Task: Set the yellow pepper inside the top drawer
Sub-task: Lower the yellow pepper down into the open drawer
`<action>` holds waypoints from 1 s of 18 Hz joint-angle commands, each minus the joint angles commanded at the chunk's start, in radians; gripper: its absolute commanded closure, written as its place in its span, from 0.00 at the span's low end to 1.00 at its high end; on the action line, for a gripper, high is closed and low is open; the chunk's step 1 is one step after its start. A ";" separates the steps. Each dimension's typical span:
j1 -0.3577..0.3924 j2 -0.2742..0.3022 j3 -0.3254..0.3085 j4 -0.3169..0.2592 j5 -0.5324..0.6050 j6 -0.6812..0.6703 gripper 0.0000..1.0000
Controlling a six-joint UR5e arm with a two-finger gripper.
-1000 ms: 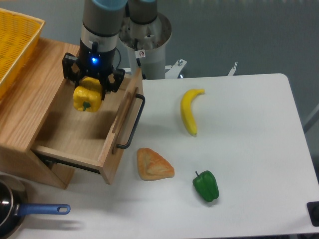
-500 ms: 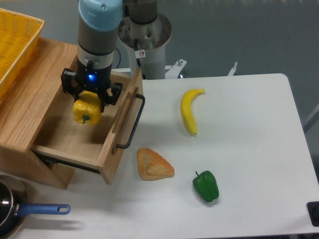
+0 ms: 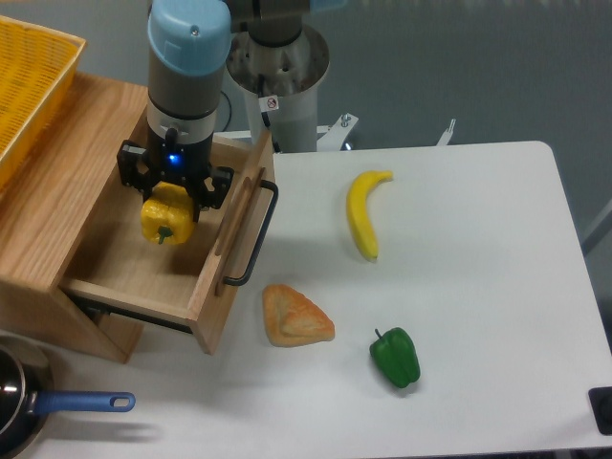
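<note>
At the left of the frame, the gripper [image 3: 169,212] hangs over the open top drawer [image 3: 143,263], its two black fingers [image 3: 212,186] closed on the yellow pepper [image 3: 168,220] from either side. The pepper sits inside the drawer's outline, near its back half, with its small green stem facing the camera; whether it touches the drawer floor cannot be told. The drawer is pulled out from the wooden cabinet [image 3: 57,172], its black bar handle [image 3: 254,235] pointing toward the white table [image 3: 459,287]. On the table lie a banana [image 3: 363,214], a wedge of bread [image 3: 296,316] and a green pepper [image 3: 396,357]. A yellow basket [image 3: 29,81] rests on the cabinet at upper left, and a pan with a blue handle [image 3: 72,403] sits at lower left.
</note>
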 joint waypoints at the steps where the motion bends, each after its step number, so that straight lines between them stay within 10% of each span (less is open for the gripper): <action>1: -0.002 -0.002 -0.002 0.000 0.014 -0.002 0.75; 11: -0.020 -0.014 -0.003 0.000 0.038 -0.009 0.73; 18: -0.022 -0.015 -0.006 0.003 0.038 -0.003 0.46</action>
